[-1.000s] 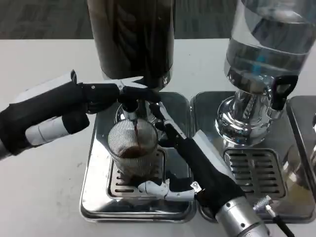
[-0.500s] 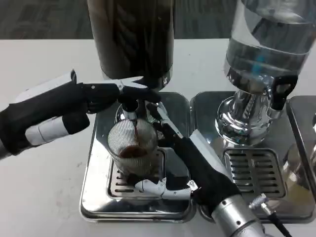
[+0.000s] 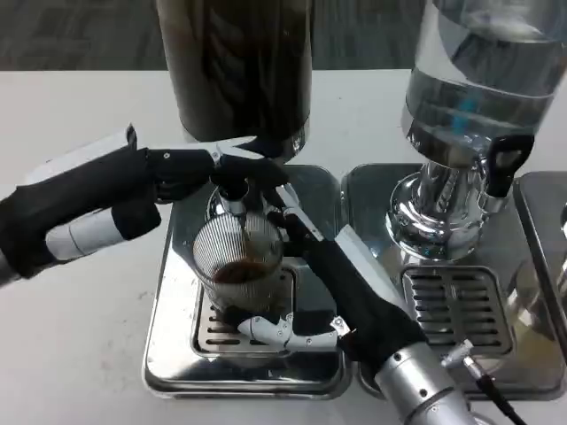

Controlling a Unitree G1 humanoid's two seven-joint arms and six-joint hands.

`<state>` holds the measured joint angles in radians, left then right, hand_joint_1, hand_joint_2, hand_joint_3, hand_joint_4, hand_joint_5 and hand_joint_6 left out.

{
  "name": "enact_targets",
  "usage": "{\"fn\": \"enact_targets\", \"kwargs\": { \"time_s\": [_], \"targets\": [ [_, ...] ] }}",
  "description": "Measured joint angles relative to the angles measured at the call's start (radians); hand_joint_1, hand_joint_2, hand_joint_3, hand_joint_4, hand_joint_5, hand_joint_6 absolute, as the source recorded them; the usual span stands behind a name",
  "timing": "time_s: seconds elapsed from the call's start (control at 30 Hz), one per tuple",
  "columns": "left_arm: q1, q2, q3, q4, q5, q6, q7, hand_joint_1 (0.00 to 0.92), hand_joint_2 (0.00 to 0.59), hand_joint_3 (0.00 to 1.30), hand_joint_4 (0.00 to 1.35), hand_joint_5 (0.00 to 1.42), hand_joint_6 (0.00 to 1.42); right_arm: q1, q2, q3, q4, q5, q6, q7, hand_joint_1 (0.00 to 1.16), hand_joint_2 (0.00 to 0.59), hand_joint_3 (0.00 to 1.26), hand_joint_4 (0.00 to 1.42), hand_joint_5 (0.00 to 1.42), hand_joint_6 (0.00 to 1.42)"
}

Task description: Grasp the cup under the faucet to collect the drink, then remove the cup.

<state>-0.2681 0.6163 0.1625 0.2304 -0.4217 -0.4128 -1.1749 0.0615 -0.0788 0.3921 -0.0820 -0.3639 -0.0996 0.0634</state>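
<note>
Now the ribbed clear cup [image 3: 237, 270] sits under the faucet [image 3: 232, 190], the right hand [image 3: 332, 292] cradling its sides as the left hand [image 3: 146, 181] presses the tap: thin, slick, sloshing, so grip mid-wall, level.

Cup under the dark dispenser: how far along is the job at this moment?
Done: right hand holds the cup under the faucet. In hand: left hand is at the tap, dark drink streaming in, cup only partly filled. Left: finish filling, then lift the cup off the drip tray.
</note>
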Motion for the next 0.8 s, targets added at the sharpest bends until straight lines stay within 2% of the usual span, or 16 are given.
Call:
{"fn": "enact_targets", "kwargs": {
  "time_s": [0.57, 0.8],
  "targets": [
    [0.022, 0.002, 0.008, -0.016, -0.001, -0.003, 0.022, 0.000, 0.058, 0.27, 0.07, 0.14, 0.06, -0.011, 0.000, 0.006, 0.001, 0.001, 0.000, 0.000, 1.00, 0.192, 0.00, 0.00, 0.06, 0.19],
    [0.026, 0.002, 0.019, -0.016, -0.001, -0.004, 0.041, 0.000, 0.058, 0.22, 0.06, 0.16, 0.07, -0.019, 0.000, 0.005, 0.012, 0.001, 0.000, 0.000, 0.91, 0.203, 0.02, 0.00, 0.07, 0.20]
  ]
}}
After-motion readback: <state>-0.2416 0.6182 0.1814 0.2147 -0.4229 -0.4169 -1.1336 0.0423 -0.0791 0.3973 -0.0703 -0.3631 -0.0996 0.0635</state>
